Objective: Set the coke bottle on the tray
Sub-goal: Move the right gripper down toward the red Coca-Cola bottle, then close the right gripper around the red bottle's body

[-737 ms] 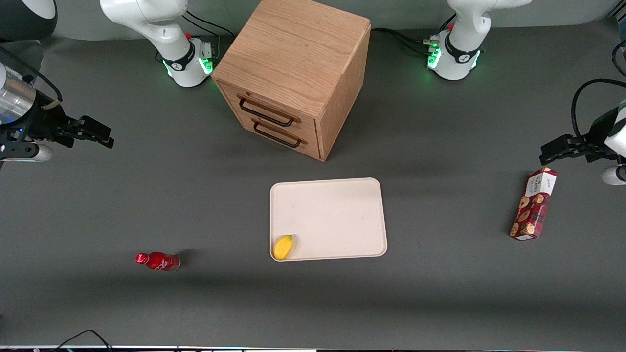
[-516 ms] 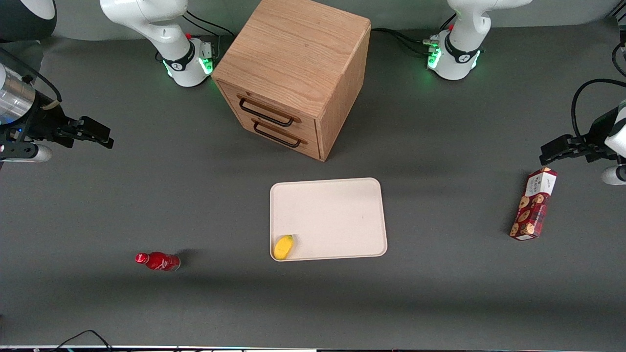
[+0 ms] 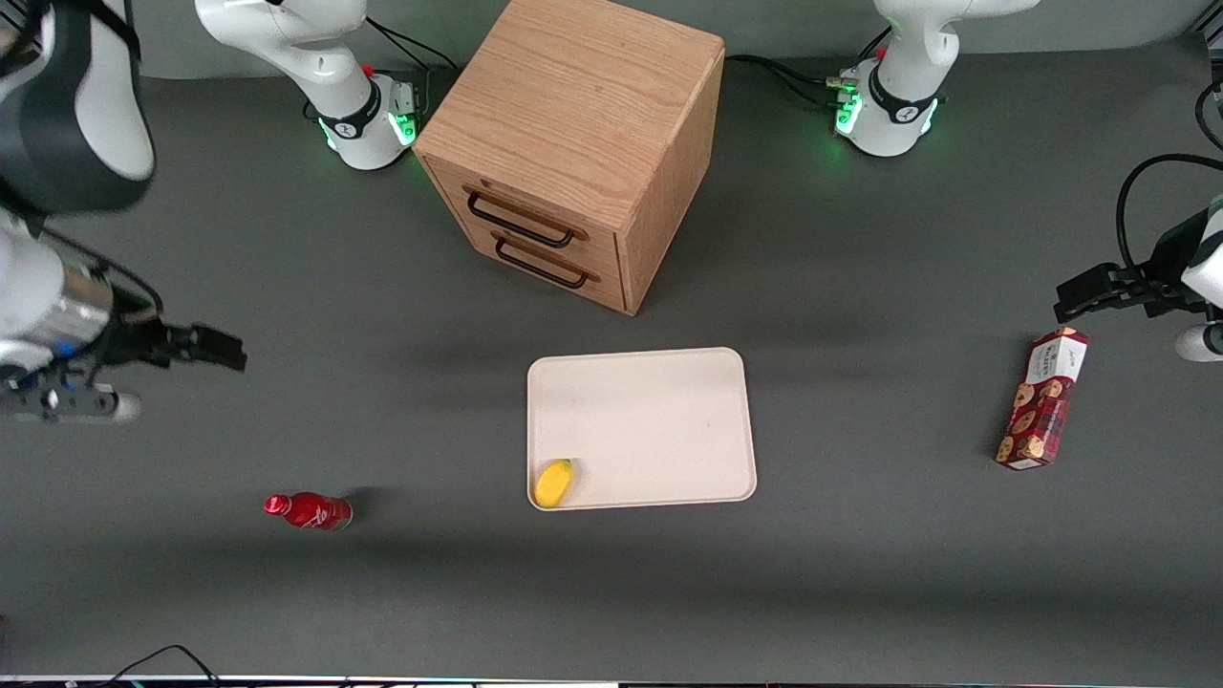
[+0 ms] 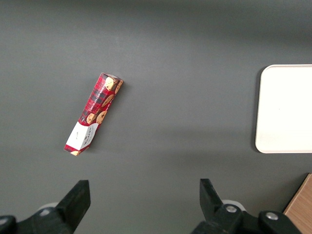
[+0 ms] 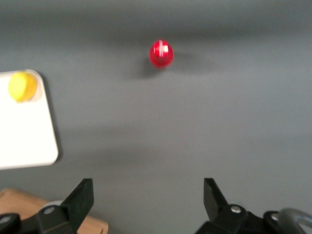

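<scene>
Gripper (image 3: 225, 349) hung with fingers apart above bare table, well clear of the coke bottle (image 3: 309, 510), which stood apart from the tray (image 3: 650, 420).

The gripper (image 3: 225, 349), fingers spread wide in the right wrist view, hangs above bare table toward the working arm's end, farther from the front camera than the coke bottle (image 3: 309, 510), with nothing between them. Open table also separates the bottle from the tray (image 3: 650, 420). On the tray, a yellow fruit (image 3: 553, 483) occupies the corner nearest the bottle; the wooden cabinet (image 3: 573, 143) stands farther from the camera than the tray, apart from it.
</scene>
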